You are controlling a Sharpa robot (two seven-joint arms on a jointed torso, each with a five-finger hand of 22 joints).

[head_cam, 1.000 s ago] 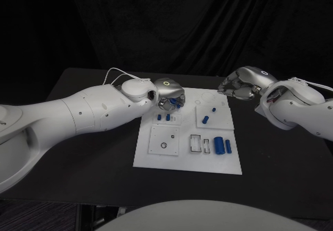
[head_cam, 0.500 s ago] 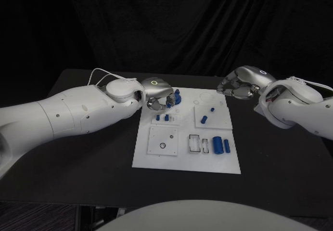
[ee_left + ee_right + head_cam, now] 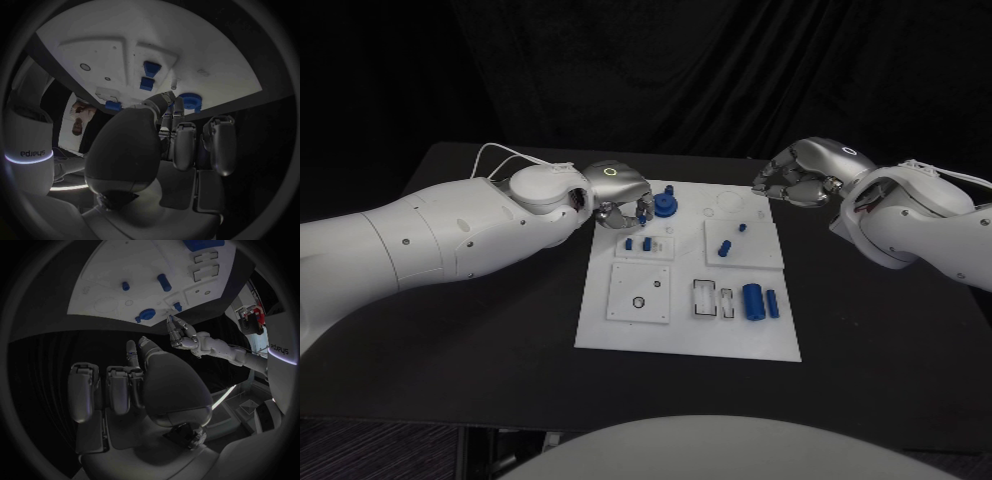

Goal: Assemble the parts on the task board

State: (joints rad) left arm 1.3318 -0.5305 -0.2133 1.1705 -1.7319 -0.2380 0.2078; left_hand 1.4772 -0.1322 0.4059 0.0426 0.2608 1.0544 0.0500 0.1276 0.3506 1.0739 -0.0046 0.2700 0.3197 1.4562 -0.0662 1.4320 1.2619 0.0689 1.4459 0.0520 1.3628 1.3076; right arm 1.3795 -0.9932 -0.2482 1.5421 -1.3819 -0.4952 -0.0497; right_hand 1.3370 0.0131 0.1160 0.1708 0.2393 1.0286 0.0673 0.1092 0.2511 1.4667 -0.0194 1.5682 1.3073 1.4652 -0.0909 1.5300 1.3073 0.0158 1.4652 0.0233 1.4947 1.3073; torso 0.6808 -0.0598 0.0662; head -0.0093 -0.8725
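The white task board [image 3: 689, 330] lies in the middle of the table. A blue round part [image 3: 666, 207] stands near its far left corner, also seen in the left wrist view [image 3: 190, 101]. My left hand [image 3: 620, 192] hovers just left of it with fingers loosely bent and a small blue peg between them; its fingertips [image 3: 177, 101] are close beside the part. Small blue pegs [image 3: 638, 243] and another peg [image 3: 727, 248] stand further in. Two blue cylinders [image 3: 760, 301] lie on the near right. My right hand [image 3: 798, 180] hangs curled and empty off the board's far right corner.
The black table [image 3: 473, 330] has bare room on both sides of the board. An empty slot frame [image 3: 707, 299] and a ring mark [image 3: 639, 302] lie on the board's near half. My left forearm [image 3: 459, 235] stretches over the table's left side.
My left hand has drawn back to the left, leaving the blue round part standing on the board's far edge. The right hand has stayed put.
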